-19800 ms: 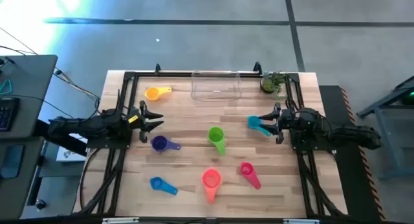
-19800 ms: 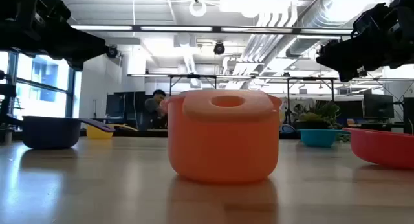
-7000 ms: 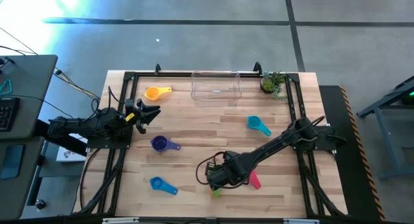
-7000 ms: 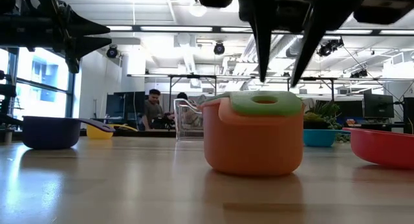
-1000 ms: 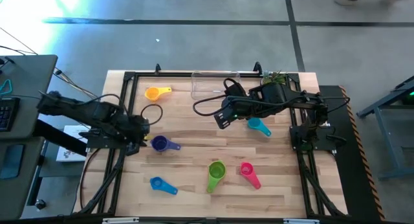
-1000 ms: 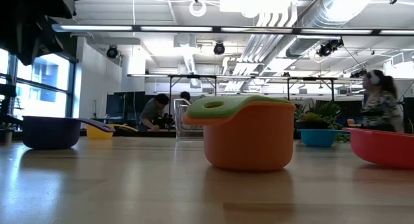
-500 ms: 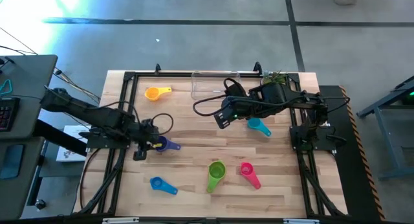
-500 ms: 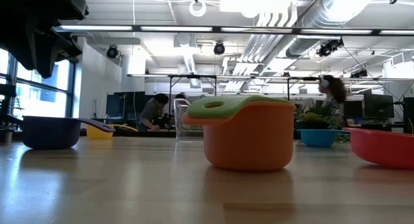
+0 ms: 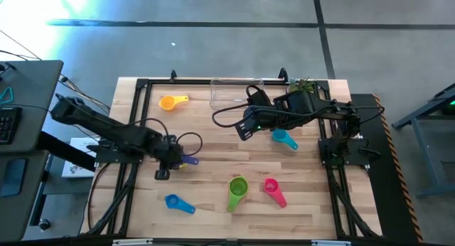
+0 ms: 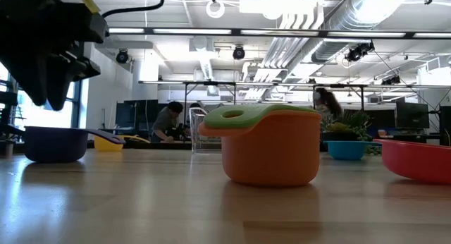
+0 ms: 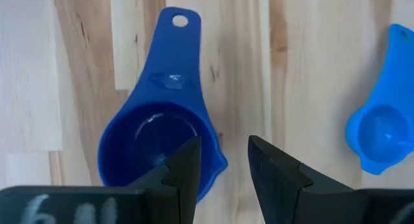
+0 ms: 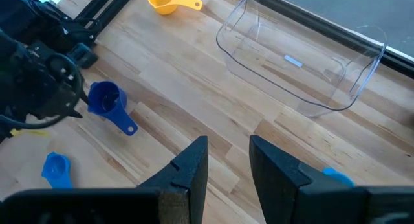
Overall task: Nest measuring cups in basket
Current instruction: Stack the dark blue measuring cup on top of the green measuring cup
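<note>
Cups number seven by our count, and none of them lies in the basket yet. Nearest the front edge of the table we find four. The blue cup [image 9: 178, 203] lies towards the front left corner. The green cup [image 9: 237, 191] sits nested inside the coral cup [image 10: 268, 156] around the middle of that edge. The pink cup [image 9: 274, 191] lies just beside that pair, on the right-hand side.

Further in, towards the left edge, lies the purple cup [image 11: 155, 130], bowl up with its handle raised above the wood. The left claw [image 9: 173, 159] hangs right over it. Its two fingers stand apart, and we see the cup's rim in the gap between them. We cannot tell whether either finger touches the plastic.

Towards the right edge, a little further back, lies the single teal cup [image 9: 284, 138]. The right claw [image 9: 242, 130] hovers near the middle of the table, between this cup and the basket. Its fingers are apart by a narrow gap with nothing between them.

Along the far edge we count three things. The yellow cup [image 9: 173, 102] lies towards the far left corner. The one clear basket [image 9: 237, 95] stands at the middle of that edge with no cup in it. One small potted plant [image 9: 301, 90] stands at the far right corner.

Beyond the table, in the room, we make out two people [image 10: 168, 121].
</note>
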Available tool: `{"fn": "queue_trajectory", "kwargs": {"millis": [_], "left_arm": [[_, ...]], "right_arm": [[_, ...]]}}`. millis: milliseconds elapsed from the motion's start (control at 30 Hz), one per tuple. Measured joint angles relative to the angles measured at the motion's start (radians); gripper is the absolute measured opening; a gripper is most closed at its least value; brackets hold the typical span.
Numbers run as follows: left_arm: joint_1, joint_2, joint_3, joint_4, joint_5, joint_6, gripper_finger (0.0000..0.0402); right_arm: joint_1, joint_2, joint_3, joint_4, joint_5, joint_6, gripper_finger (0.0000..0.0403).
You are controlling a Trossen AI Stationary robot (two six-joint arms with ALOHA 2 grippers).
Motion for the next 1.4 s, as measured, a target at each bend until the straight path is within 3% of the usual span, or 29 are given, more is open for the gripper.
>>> {"fn": "queue_trajectory", "kwargs": {"millis": [467,667,1067,1400], "left_arm": [[-0.045,0.108,0.0,0.032,-0.023,-0.046,0.0117],[-0.058,0.148,0.0,0.033,-0.111,-0.098,0.0117],[-0.058,0.243,0.0,0.037,-0.114,-0.098,0.0117],[-0.059,0.237,0.0,0.043,-0.114,-0.031,0.0045]], "right_arm": [[0.0,0.0,0.0,0.0,-0.004,-0.004,0.0106],[0.0,0.0,0.0,0.0,-0.007,-0.018,0.0106],[0.0,0.0,0.0,0.0,-0.021,-0.018,0.0106],[0.0,0.0,0.0,0.0,-0.024,-0.016,0.0106]]}}
